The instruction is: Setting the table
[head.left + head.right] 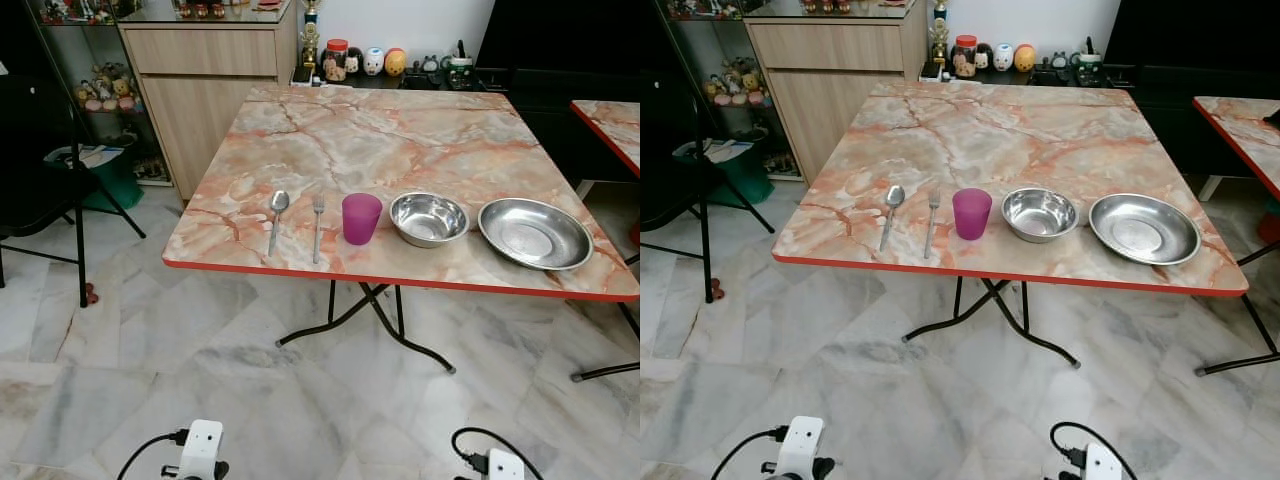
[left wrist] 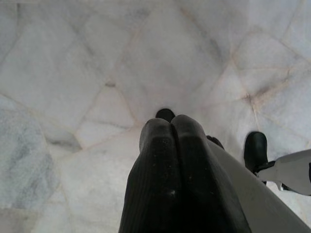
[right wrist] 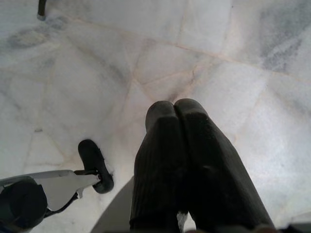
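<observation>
both tools hang idle over the marble floor [image 2: 73, 73], the left tool [image 2: 171, 121] and right tool [image 3: 174, 108] each with fingers pressed together and holding nothing, well apart from the table [image 1: 400, 130]. along its near edge lie a spoon [image 1: 277, 215], fork [image 1: 317, 225], purple cup [image 1: 360, 218], bowl [image 1: 429, 218] and plate [image 1: 535, 233] in a row. everything sits close to that red rim, so a clumsy approach or a sweeping arm could likely knock the cup over or push cutlery off.
</observation>
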Controlling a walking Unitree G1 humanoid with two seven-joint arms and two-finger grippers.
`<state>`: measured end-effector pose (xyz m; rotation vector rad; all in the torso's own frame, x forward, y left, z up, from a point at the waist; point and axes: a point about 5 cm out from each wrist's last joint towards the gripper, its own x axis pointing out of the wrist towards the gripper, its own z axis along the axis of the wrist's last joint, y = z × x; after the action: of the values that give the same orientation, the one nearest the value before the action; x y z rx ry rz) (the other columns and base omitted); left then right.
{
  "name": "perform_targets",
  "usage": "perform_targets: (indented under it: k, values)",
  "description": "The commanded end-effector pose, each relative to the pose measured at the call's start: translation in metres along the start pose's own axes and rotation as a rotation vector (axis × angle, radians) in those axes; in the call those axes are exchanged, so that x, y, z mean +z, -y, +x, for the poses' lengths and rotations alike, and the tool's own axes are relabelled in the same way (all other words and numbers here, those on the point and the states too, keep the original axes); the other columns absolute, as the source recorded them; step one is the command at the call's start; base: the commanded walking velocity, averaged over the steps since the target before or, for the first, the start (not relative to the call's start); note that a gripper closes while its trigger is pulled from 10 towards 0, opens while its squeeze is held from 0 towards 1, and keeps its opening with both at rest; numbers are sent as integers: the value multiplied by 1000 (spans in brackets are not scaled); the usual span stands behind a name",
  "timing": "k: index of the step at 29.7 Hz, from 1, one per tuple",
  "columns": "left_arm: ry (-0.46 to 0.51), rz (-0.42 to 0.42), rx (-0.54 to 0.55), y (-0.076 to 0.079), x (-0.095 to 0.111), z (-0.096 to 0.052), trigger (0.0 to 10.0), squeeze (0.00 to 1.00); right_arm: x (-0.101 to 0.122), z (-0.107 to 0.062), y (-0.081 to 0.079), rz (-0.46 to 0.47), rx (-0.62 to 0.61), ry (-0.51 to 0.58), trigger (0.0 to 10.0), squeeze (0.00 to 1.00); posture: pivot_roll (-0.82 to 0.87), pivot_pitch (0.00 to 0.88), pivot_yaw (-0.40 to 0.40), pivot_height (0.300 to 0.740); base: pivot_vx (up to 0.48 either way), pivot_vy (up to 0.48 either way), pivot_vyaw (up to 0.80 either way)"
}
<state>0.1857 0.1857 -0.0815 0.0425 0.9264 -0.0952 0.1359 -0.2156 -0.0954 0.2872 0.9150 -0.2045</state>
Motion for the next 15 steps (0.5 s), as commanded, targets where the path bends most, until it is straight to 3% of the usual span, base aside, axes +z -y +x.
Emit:
perform_targets:
  k: [1,15]
  values:
    - [-17,26,8,-2,-6,-2,10000,0,-1,-1,2,18,-15,5,10000,0,4,0,-5,740,0,0,0]
    - [-24,24,8,-3,-10,-3,10000,0,3,0,1,6,-2,12,10000,0,12,0,-7,740,0,0,0]
